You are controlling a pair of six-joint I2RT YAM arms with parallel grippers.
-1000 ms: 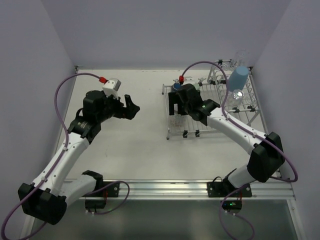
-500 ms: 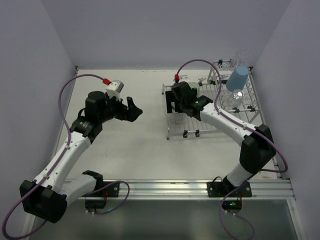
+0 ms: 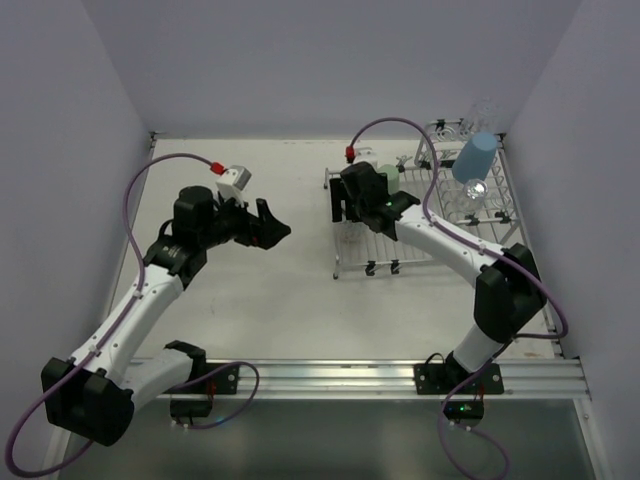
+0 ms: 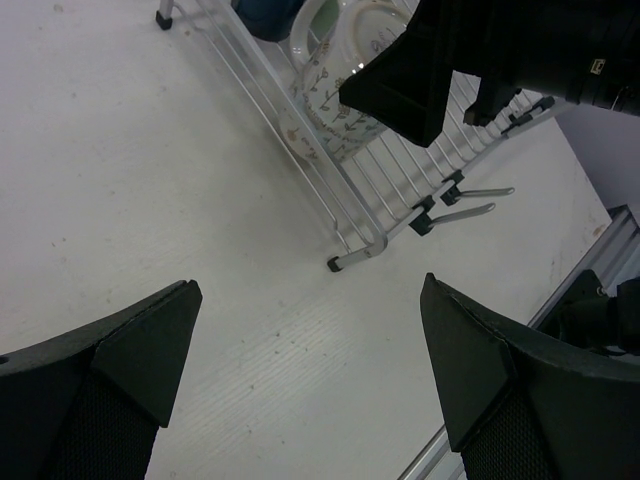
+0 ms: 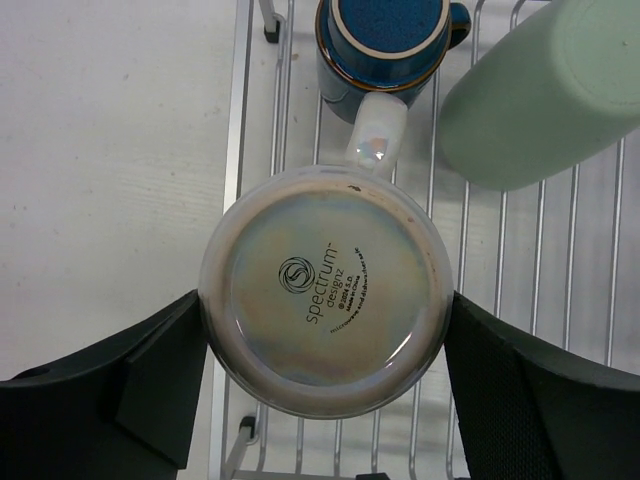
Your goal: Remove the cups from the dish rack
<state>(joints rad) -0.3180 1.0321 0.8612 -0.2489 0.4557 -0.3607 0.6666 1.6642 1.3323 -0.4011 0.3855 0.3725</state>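
The silver wire dish rack (image 3: pixel 400 252) stands at the right back of the table. In the right wrist view a whitish cup (image 5: pixel 325 305) stands upside down on the rack grid (image 5: pixel 590 300), its handle toward a dark blue mug (image 5: pixel 385 40); a pale green tumbler (image 5: pixel 545 95) is beside them. My right gripper (image 5: pixel 325 330) has closed on the whitish cup, one finger at each side, against its wall. A light blue tumbler (image 3: pixel 476 157) sits on the raised section. My left gripper (image 3: pixel 275 225) is open and empty over bare table, left of the rack (image 4: pixel 330 200).
A clear glass (image 3: pixel 476 190) stands in the slotted section and another (image 3: pixel 483 110) at the back right corner. Grey walls close in the table on three sides. The right arm's black body (image 4: pixel 520 50) hangs over the rack in the left wrist view.
My right gripper has moved toward the rack's far left part and now grips the whitish cup. My left gripper has shifted slightly right toward the rack.
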